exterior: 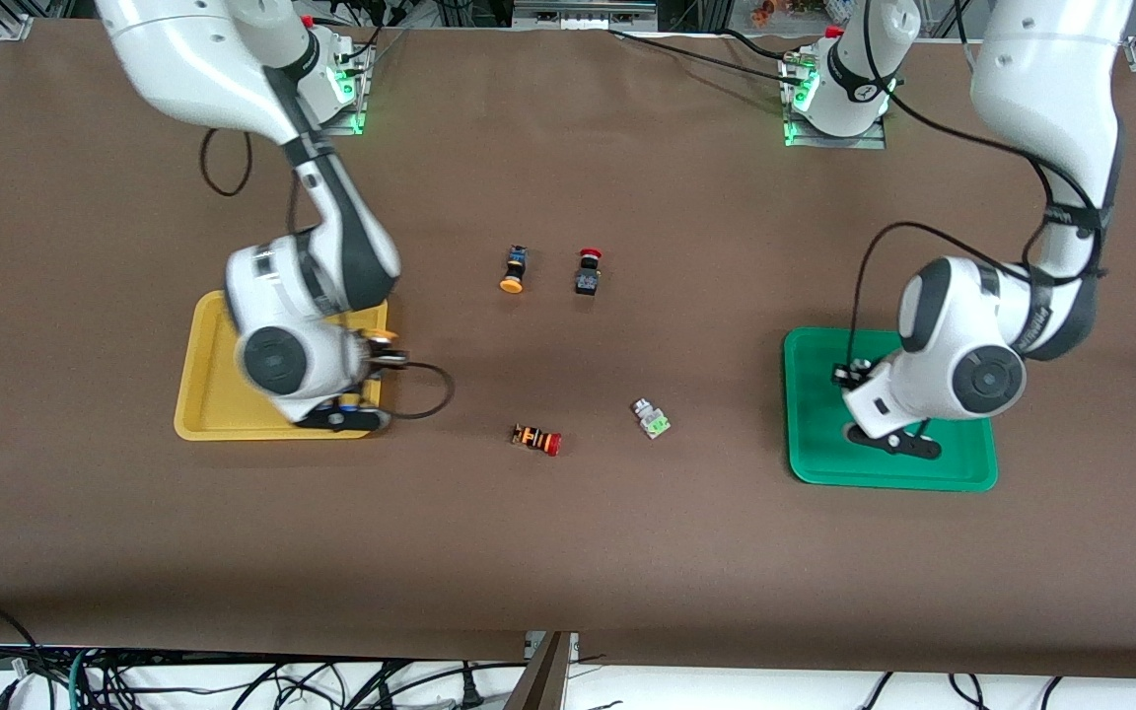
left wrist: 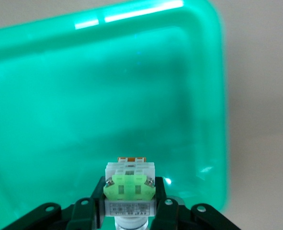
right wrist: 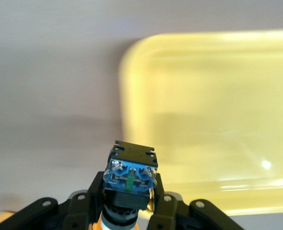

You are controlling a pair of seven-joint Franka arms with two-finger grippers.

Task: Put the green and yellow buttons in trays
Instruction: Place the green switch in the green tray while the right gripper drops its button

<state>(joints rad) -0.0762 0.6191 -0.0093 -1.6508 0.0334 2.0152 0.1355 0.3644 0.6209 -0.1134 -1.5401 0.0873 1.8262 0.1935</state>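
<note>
My left gripper is shut on a green button with a whitish body and holds it over the green tray; the tray fills the left wrist view. My right gripper is shut on a yellow button with a black-blue body, over the edge of the yellow tray nearest the table's middle. The yellow tray also shows in the right wrist view. A second yellow button and a second green button lie on the table between the trays.
A red-capped black switch lies beside the loose yellow button. A red-capped switch with an orange-striped body lies beside the loose green button, toward the right arm's end. A black cable loops by the yellow tray.
</note>
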